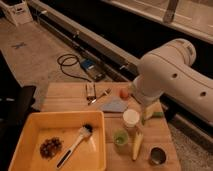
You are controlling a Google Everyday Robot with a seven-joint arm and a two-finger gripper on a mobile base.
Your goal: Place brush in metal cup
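Gripper is hidden under the white arm [170,70], jaws spread wide, holding nothing. Brush [75,145] lies in the yellow tray [30,125], well apart from it; metal cup [158,156] stands nearer. I would grasp the handle mid-length and keep it level.

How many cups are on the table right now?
3: the metal cup at the front right corner, the green cup left of it, the white cup behind the green one. The arm may hide more, and hides the gripper.
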